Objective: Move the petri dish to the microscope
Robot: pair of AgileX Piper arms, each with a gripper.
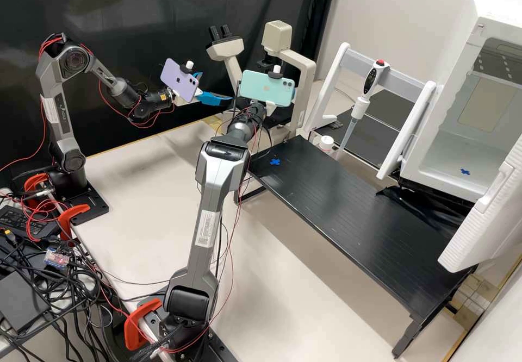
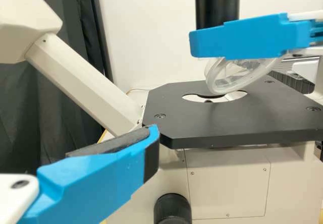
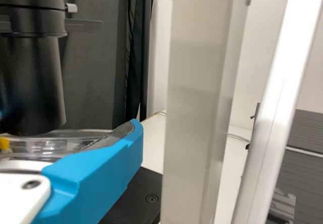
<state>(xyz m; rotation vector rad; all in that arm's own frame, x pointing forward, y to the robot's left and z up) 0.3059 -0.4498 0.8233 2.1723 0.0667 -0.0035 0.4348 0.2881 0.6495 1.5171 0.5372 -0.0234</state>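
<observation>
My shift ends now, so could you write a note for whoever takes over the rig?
Right blue pincer: closed on the clear, round plastic petri dish.
Left blue pincer: open, holding nothing, near the cream microscope.
Dish: tilted, at the round opening in the microscope's flat black stage plate; I can't tell whether it touches the plate.
Done: dish is at the microscope.
Left: probably level it over the opening, release, back away.

In the left wrist view, the right gripper (image 1: 270, 107) holds a clear petri dish (image 2: 214, 81), tilted, over the black microscope stage (image 2: 202, 128). The left gripper (image 1: 217, 86) has one dark-padded blue finger (image 2: 101, 171) near the stage's edge.
</observation>
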